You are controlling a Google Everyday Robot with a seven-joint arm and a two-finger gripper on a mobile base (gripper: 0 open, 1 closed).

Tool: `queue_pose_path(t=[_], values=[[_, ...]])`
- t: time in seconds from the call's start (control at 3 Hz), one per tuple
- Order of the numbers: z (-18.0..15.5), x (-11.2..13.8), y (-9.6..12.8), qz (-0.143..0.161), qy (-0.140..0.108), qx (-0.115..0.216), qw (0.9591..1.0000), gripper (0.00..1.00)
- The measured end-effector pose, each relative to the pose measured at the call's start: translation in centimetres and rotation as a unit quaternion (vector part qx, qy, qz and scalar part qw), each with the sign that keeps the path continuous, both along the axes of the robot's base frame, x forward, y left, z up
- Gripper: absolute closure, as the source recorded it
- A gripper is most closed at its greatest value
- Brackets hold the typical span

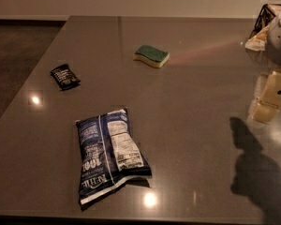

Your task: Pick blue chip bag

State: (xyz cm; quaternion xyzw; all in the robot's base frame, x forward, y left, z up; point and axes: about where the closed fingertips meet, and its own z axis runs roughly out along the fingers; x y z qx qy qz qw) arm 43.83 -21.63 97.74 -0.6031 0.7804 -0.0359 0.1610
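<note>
The blue chip bag (107,156) lies flat on the grey table (187,125) near its front edge, left of centre, with its white nutrition panel and seam stripe facing up. My gripper (268,102) hangs at the right edge of the view, well above the table and far to the right of the bag. It holds nothing that I can see. Its shadow falls on the table at the lower right.
A small black packet (65,76) lies at the left of the table. A green-and-yellow sponge (151,56) lies at the back centre. A black wire rack (267,18) with pale items stands at the far right corner. The table's left edge drops to dark floor.
</note>
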Motion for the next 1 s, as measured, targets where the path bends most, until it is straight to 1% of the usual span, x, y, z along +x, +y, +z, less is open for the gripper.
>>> queue_pose_path(t=[0.33,0.67,1.0], values=[[0.0,0.0,0.0,0.0,0.0,0.0,1.0,0.0],[0.0,-0.2,0.6,0.005,0.009,0.015,0.9998,0.0],[0.0,-2.1,3.0,-0.002,0.018,0.056,0.9983,0.0]])
